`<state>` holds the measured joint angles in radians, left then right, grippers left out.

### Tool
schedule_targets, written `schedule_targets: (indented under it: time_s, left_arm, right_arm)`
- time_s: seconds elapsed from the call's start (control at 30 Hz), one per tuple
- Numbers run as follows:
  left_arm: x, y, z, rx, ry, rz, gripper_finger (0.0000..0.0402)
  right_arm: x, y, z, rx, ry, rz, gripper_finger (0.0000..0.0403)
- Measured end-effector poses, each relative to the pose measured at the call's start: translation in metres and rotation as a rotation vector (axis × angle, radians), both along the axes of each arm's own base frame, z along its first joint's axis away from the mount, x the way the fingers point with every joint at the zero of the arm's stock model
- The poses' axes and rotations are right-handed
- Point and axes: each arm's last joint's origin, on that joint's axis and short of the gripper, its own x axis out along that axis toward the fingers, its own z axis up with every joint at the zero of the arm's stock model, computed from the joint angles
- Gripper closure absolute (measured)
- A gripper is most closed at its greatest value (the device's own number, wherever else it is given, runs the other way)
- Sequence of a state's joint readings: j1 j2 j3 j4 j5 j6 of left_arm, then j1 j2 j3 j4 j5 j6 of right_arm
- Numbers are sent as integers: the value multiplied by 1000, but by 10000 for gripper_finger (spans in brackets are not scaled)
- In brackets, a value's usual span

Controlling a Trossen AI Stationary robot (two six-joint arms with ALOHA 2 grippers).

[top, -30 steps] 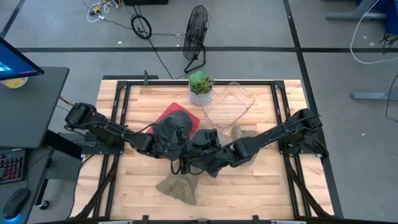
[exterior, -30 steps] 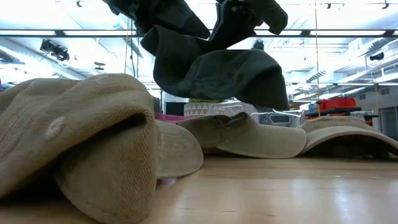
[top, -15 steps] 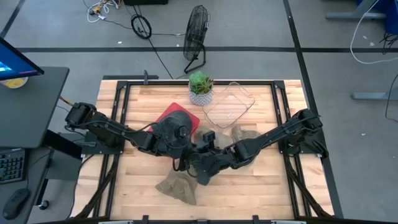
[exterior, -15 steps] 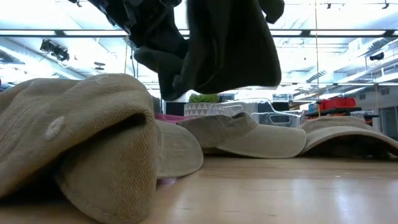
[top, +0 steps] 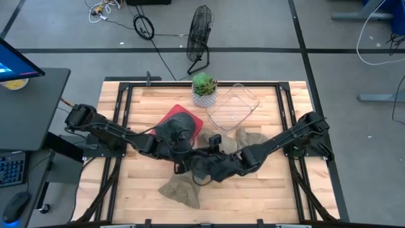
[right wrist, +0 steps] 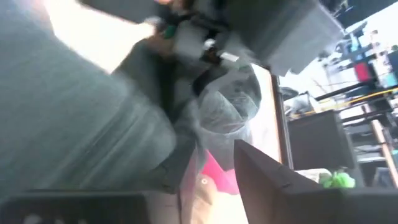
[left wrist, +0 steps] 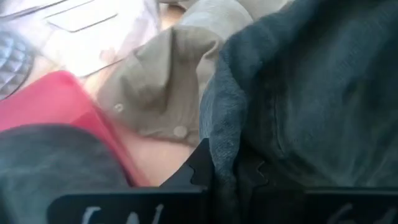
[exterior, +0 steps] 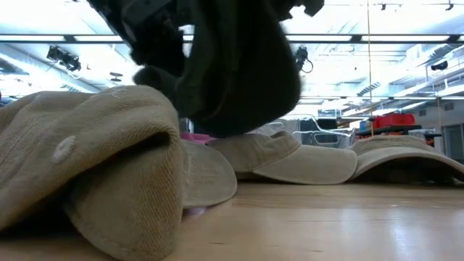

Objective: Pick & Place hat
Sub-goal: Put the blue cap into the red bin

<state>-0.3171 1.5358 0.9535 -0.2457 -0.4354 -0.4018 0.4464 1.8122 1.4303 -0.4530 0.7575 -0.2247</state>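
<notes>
A dark grey hat [top: 197, 166] hangs bunched between my two grippers, above the table's middle; it also shows in the low view [exterior: 225, 72]. My left gripper [top: 183, 157] reaches in from the left and is shut on the hat's edge. My right gripper [top: 212, 166] reaches in from the right, close against the hat. In its wrist view one finger [right wrist: 273, 180] stands free with a wide gap beside it, and the dark cloth [right wrist: 74, 106] covers the other side. My left gripper pinches an edge of the dark hat [left wrist: 225, 163] between its two fingers. The hat is lifted clear of the table and hangs bunched below the fingers. My right gripper has the hat's cloth [right wrist: 124, 130] lying against one side of it. Whether that finger holds the cloth, I cannot tell.
A second dark hat [top: 176, 126] lies on a red mat [top: 195, 119]. Tan hats lie near the front [top: 180, 190] and right of middle [top: 248, 136]. A potted plant [top: 204, 88] and a clear tray [top: 233, 106] stand at the back.
The dark hat was spread out almost level between the two grippers; now it hangs bunched and lower, closer to the left gripper. My right gripper has risen a little.
</notes>
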Motion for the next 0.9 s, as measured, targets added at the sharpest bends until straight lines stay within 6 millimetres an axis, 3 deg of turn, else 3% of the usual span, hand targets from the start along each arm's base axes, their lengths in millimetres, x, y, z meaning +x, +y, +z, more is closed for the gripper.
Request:
schedule_targets:
  time_s: [0.13,0.33,0.43,0.53,0.67,0.9]
  left_arm:
    - [-15,-1,17,15,-10,-1,384]
    - [-54,5,51,32,-14,31,377]
    - [-73,13,60,41,32,55,378]
    - [-90,24,64,162,117,45,382]
    - [-94,39,59,290,255,-7,378]
    - [-77,67,45,417,416,-31,379]
  right_arm:
    - [-9,16,1,-39,-34,-19,268]
    - [-28,38,-2,-84,-30,-30,250]
    - [-35,42,-3,-33,-42,-61,244]
    - [-40,43,-6,-1,-35,-98,241]
    - [-42,42,-7,43,-46,-141,241]
    - [-40,40,-7,50,-55,-150,240]
